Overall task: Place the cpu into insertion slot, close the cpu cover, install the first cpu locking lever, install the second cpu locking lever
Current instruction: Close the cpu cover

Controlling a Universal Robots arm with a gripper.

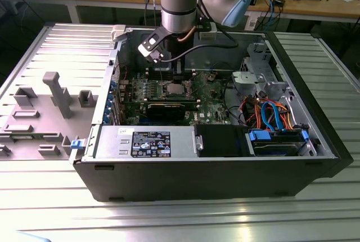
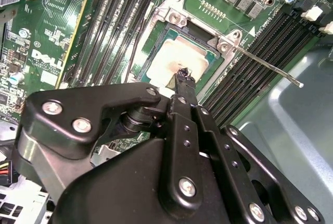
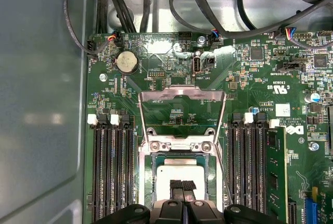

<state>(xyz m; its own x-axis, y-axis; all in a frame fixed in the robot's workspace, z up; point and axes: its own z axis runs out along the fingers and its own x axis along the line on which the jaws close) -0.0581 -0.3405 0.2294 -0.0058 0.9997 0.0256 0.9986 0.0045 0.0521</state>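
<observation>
The cpu point(image 3: 179, 174), a silver-grey square, lies flat in the insertion slot point(image 3: 156, 182) on the green board; the second wrist view shows the cpu point(image 2: 174, 60) at a slant from above. My gripper point(image 3: 182, 186) is right over the cpu's near edge, its two black fingertips pressed together and shut on nothing. In the second wrist view the gripper point(image 2: 185, 75) tip rests at the cpu's edge. The cpu cover point(image 3: 182, 95), a thin silvery frame, stands swung open beyond the socket. A thin locking lever point(image 2: 265, 65) sticks out free beside the socket. In the exterior view the socket point(image 1: 173, 89) sits under the arm.
Long black memory slots point(image 3: 112, 172) flank the socket on both sides, one holding a module point(image 3: 276, 172). Cables point(image 3: 208, 5) run along the case wall behind the board. A black graphics card point(image 1: 169, 108) and a drive bay point(image 1: 278, 140) lie inside the open case point(image 1: 197, 180).
</observation>
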